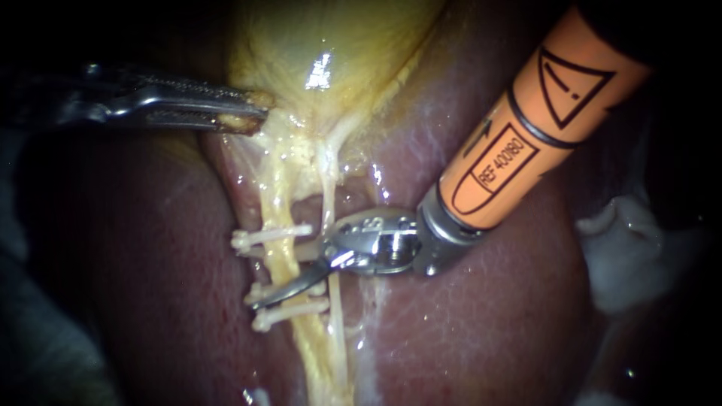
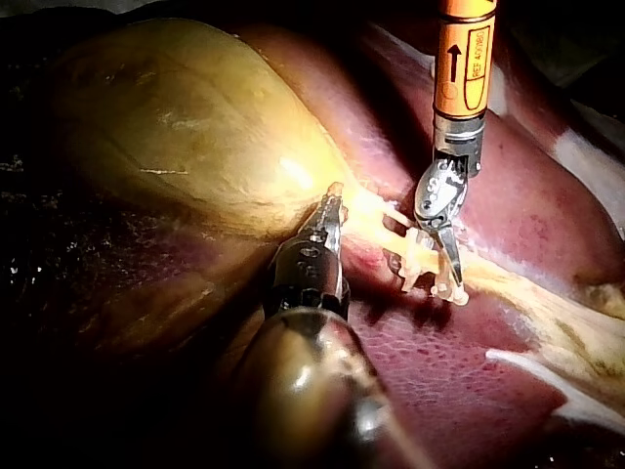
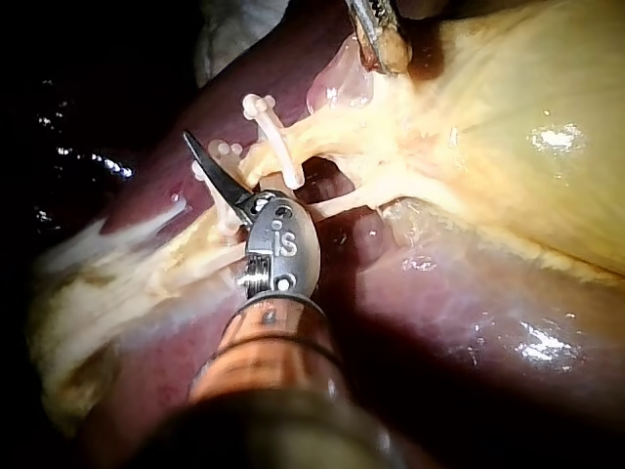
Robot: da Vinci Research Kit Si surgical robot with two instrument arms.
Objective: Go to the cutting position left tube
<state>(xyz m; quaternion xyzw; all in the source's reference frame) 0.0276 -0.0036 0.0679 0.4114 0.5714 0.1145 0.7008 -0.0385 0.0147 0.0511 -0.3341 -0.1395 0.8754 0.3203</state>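
Note:
My left instrument (image 1: 252, 114) comes in from the left, its jaws shut on the narrow lower end of the yellow gallbladder (image 1: 338, 45) and holding it up. Below it, the yellow left tube (image 1: 280, 197) runs down over the liver (image 1: 481, 323). It carries one white clip (image 1: 271, 236) higher up and two clips (image 1: 289, 310) lower down. My right instrument (image 1: 259, 280), on an orange shaft, has thin blades that stand open at the left tube between the upper and lower clips. One blade lies across the tube and the other is mostly hidden. The thin right tube (image 1: 329, 203) passes just beside the blades' hinge.
Dark red liver surrounds the tubes on both sides. A lump of pale white tissue (image 1: 632, 248) sits at the far right. In the left wrist view the gallbladder (image 2: 176, 127) bulges beside my left instrument (image 2: 332, 200), and the right instrument (image 2: 444, 274) crosses ahead of it.

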